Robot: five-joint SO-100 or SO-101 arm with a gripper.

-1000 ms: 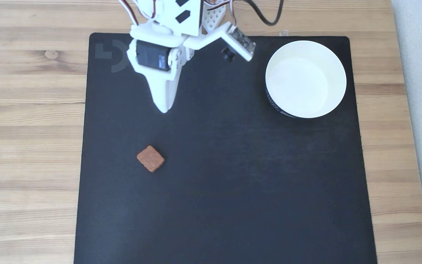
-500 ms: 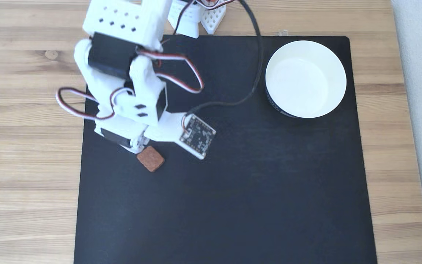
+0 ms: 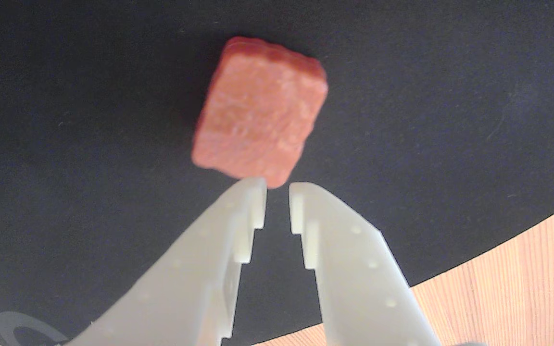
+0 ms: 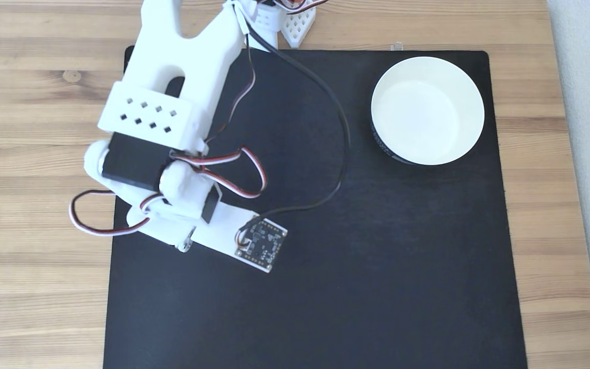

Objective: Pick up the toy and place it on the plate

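Gripper (image 3: 277, 190), jaws narrowly parted and holding nothing, hangs just short of the toy (image 3: 260, 111): reaching; next, widen and straddle it.

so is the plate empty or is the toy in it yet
Empty: the plate shows only its bare white inside in the fixed view, and the toy lies on the black mat.

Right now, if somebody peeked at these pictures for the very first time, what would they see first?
Probably the reddish-brown toy, big in the wrist view, lying on the black mat just past the tips of the white gripper, whose jaws stand slightly apart. In the fixed view, the big white arm leans over the mat's left side, and the round white plate sits at the upper right with nothing in it.
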